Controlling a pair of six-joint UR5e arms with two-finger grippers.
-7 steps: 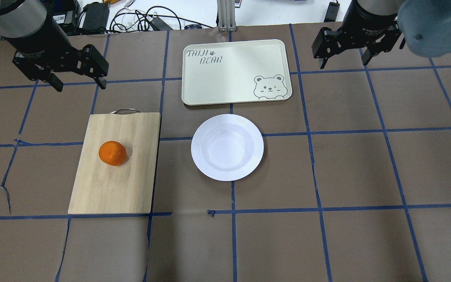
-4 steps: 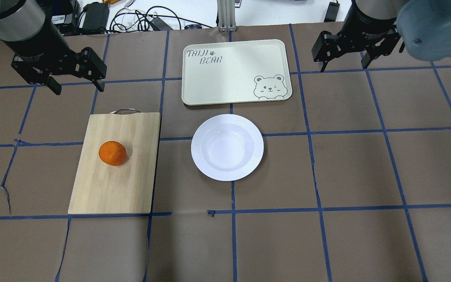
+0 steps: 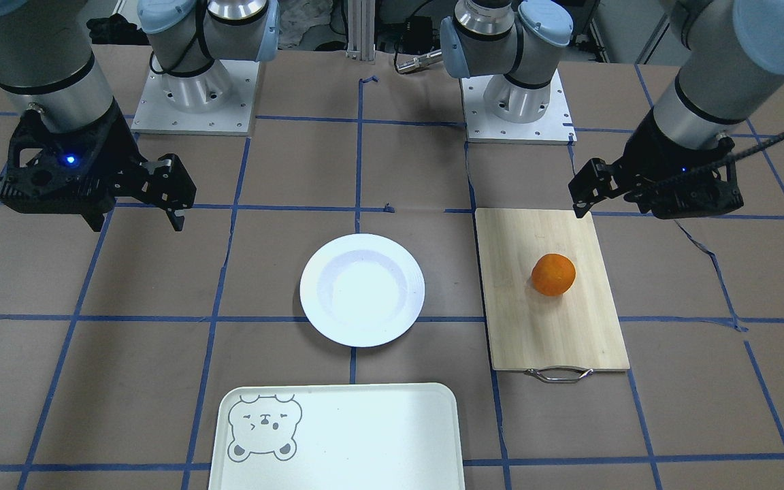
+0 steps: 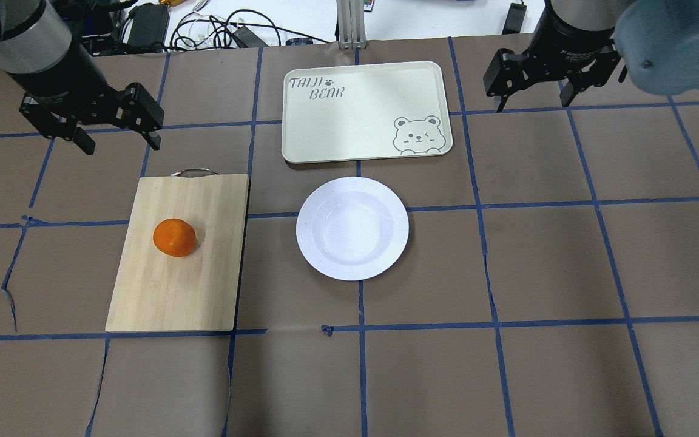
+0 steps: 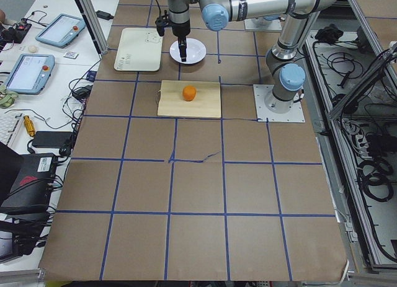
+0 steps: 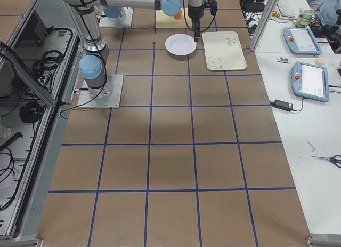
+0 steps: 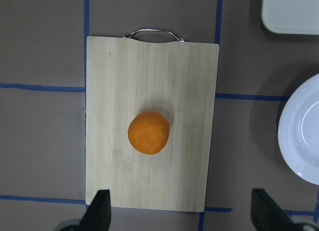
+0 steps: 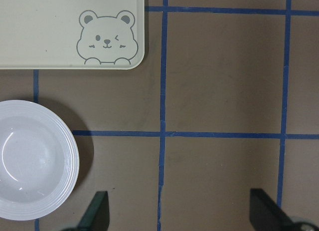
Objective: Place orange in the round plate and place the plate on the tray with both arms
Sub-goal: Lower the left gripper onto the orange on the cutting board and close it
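Observation:
The orange (image 4: pixel 175 237) (image 7: pixel 148 132) rests on a bamboo cutting board (image 4: pixel 179 291), left of centre. The empty round plate (image 4: pixel 352 228) (image 8: pixel 35 158) lies on the table mid-way, just in front of the tray (image 4: pixel 361 112) (image 8: pixel 50 31), which carries nothing. My left gripper (image 4: pixel 122 145) (image 7: pixel 182 206) hovers open high above the board and apart from the orange. My right gripper (image 4: pixel 531 104) (image 8: pixel 182 208) hangs open to the right of the tray, holding nothing.
The cutting board's metal handle (image 4: pixel 193 172) points toward the far side. Cables and power bricks (image 4: pixel 216 30) lie past the table's far edge. Both arm bases (image 3: pixel 194 95) (image 3: pixel 516 102) stand on the robot's side of the table. Blue tape lines grid the brown surface.
My left gripper has drifted a little nearer to the cutting board's handle end. The right gripper shifted slightly early on, then held. Orange, plate and tray have stayed put.

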